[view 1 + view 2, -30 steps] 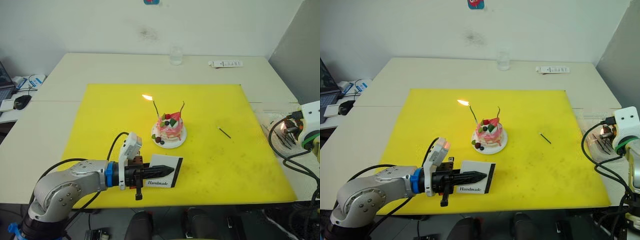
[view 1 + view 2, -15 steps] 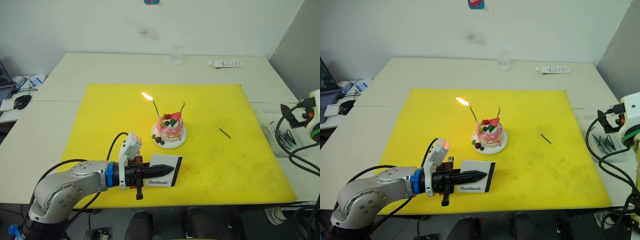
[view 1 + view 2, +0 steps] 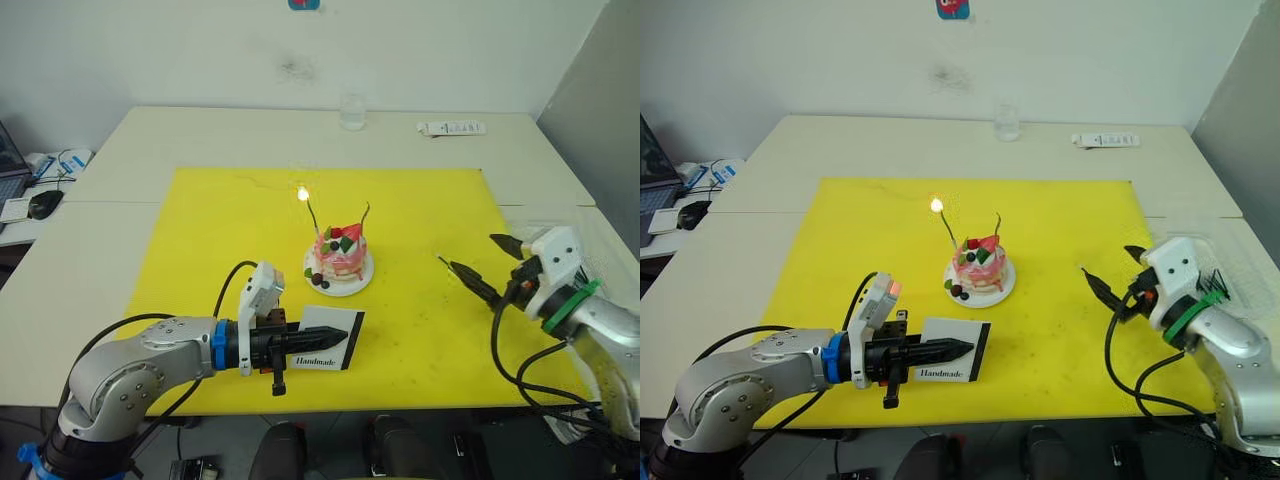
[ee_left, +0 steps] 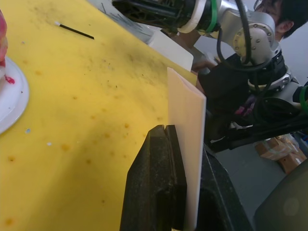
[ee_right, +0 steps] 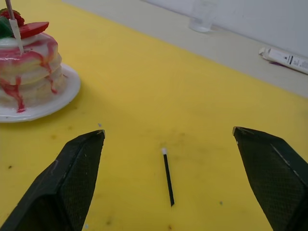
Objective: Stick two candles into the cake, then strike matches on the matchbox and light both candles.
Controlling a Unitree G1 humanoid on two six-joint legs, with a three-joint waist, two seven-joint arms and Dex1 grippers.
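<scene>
The cake (image 3: 339,255) sits on its small white plate (image 3: 361,279) near the middle of the yellow mat (image 3: 220,230), pink with red drips down its side, a strawberry and dark berries on top. Two candles stand in it: the left candle (image 3: 311,216) leans toward the robot's left and carries a small flame (image 3: 301,193) at its tip, while the right candle (image 3: 365,213) curves upward and is unlit.

Just in front of the cake, toward the robot, the matchbox (image 3: 331,339) is held up above the mat, its "Handmade" lettering facing the camera and its black strip along the side nearer the right arm. The left gripper (image 3: 322,339) is clamped on it; in the left wrist view its black fingers (image 4: 156,187) press flat against the white face of the box (image 4: 186,139).

To the cake's right a single match (image 3: 449,265) lies on the mat, well apart from the plate. The right gripper (image 3: 498,265) hovers right by it with its fingers spread wide and holding nothing; in the right wrist view the match (image 5: 167,177) lies between the two open fingertips (image 5: 82,159).

Beyond the mat, on the pale table (image 3: 180,130), a clear glass (image 3: 352,111) stands near the far edge, and a white printed tube (image 3: 451,127) lies to its right.
</scene>
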